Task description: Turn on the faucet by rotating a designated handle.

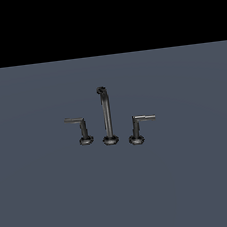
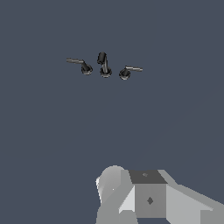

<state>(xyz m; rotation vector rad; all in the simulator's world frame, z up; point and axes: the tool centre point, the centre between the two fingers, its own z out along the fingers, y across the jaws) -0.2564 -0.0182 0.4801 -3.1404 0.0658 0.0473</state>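
Exterior view: you have the faucet on a flat slate-grey surface. Item one, tall spout, hooked tip, round base, centre. Item two, designated handle, thick post, pale lever bar, on the exterior view's right of the spout, apart from it. Item three, slimmer handle, on the exterior view's left.

Wrist view: the same three pieces sit well away from you; designated handle. A pale grey blocky body, probably part of the tool, fills the near edge; you cannot tell whether its fingers are spread or pressed together.
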